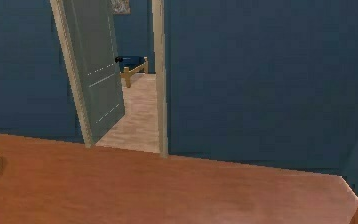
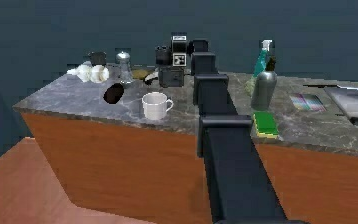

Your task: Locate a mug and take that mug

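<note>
1. one white mug (image 2: 157,105) stands upright on the grey stone counter (image 2: 57,100), near the front edge, just left of the arm (image 2: 227,160) in the arm side view.
2. gripper (image 2: 162,55) sits farther out than the mug, toward the back of the counter, with clutter behind it. finger state: cannot tell. cannot tell whether it holds anything either.
3. handling, my read: looks like glazed ceramic, so stiff, no give under the fingers, light enough for this arm, slick surface, chips or breaks if dropped on the counter or floor.
4. grip point: take it across the body, one finger inside the rim and one outside, or across the full wall below the rim. the handle looks to be on its right side, but it is too small to trust as a grab point.
5. neighbours: a dark cup-like thing (image 2: 115,93) lies on its side up-left of the mug, near but apart. a white object (image 2: 87,72) and a glass jar (image 2: 122,62) sit farther back left. grey bottle (image 2: 264,90) and green sponge (image 2: 265,123) are right of the arm, well clear.
6. next move calls for pulling the arm in so the gripper lines up with the mug.
7. forward view: open door (image 1: 92,60) in a blue wall (image 1: 257,80).
</note>
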Robot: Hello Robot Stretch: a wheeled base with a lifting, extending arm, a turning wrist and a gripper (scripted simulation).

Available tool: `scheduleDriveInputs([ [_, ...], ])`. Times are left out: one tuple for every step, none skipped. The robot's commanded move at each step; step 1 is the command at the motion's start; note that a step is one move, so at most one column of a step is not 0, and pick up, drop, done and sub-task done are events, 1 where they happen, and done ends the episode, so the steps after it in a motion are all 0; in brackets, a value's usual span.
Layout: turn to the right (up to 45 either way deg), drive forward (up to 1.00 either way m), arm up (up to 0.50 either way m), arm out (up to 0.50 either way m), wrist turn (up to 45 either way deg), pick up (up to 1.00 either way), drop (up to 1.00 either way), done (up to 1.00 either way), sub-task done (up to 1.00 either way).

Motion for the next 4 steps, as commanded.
scheduleDriveInputs([
  [0.0, 0.0, -0.16, 0.0, 0.0, 0.0, 0.0, 0.0, 0.0],
  [0.0, 0.0, 0.0, 0.0, 0.0, 1.0, 0.0, 0.0, 0.0],
  [0.0, 0.0, 0.1, 0.0, 0.0, 0.0, 0.0, 0.0, 0.0],
  [0.0, 0.0, 0.0, 0.0, 0.0, 0.0, 0.0, 1.0, 0.0],
])
